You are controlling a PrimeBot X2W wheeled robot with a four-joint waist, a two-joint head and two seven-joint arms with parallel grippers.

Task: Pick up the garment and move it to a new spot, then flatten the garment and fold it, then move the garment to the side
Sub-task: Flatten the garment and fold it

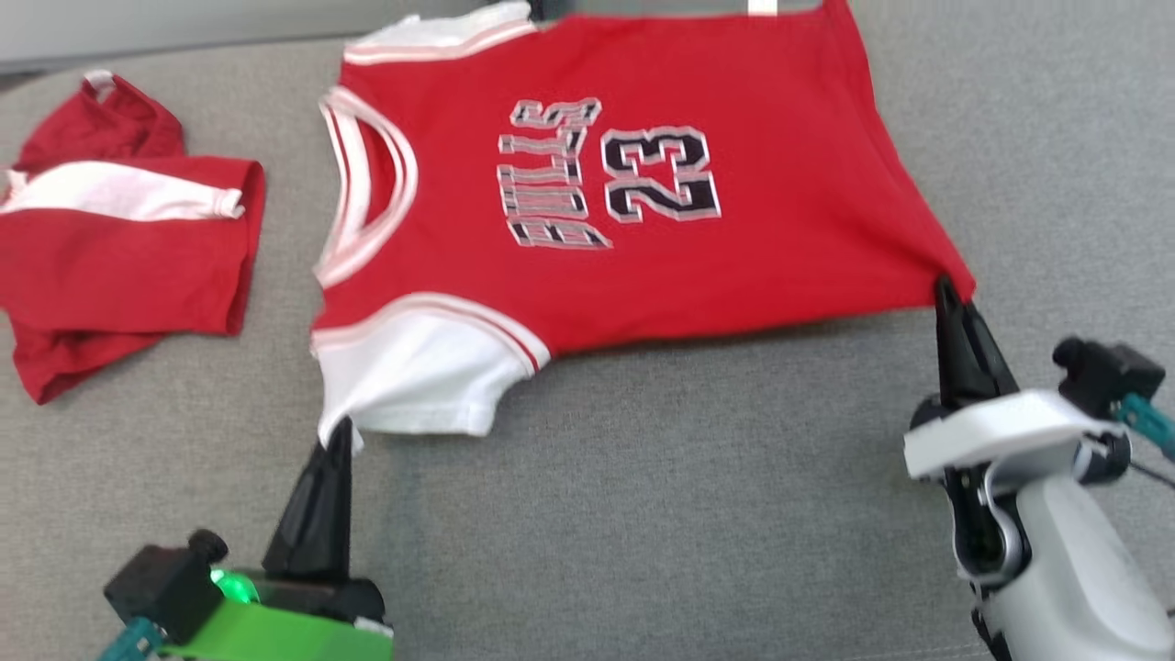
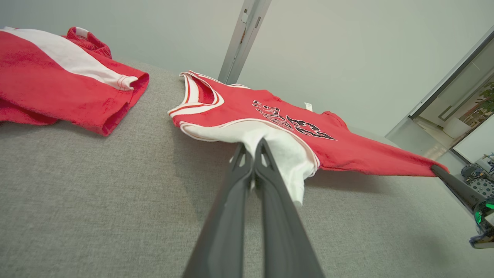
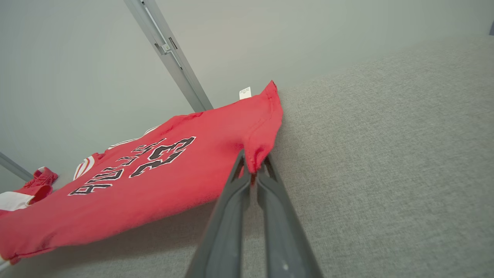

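Note:
The garment (image 1: 643,257) is a red jersey with white sleeves and "BULLS 23" lettering, spread face up on the grey fabric surface. My left gripper (image 1: 338,430) is shut on the edge of its near white sleeve (image 2: 278,146), seen up close at the left gripper (image 2: 251,148). My right gripper (image 1: 945,289) is shut on the jersey's near bottom corner, pinched in the right gripper (image 3: 252,164). The near edge of the garment (image 3: 154,181) hangs slightly lifted between both grips, casting a shadow beneath. In the left wrist view the right gripper (image 2: 438,170) shows at the far right.
A second red and white garment (image 1: 119,248) lies bunched at the left, also seen as the red and white garment (image 2: 65,81). A grey wall with a metal post (image 2: 243,38) stands behind the surface. Open grey fabric (image 1: 688,514) stretches in front of the jersey.

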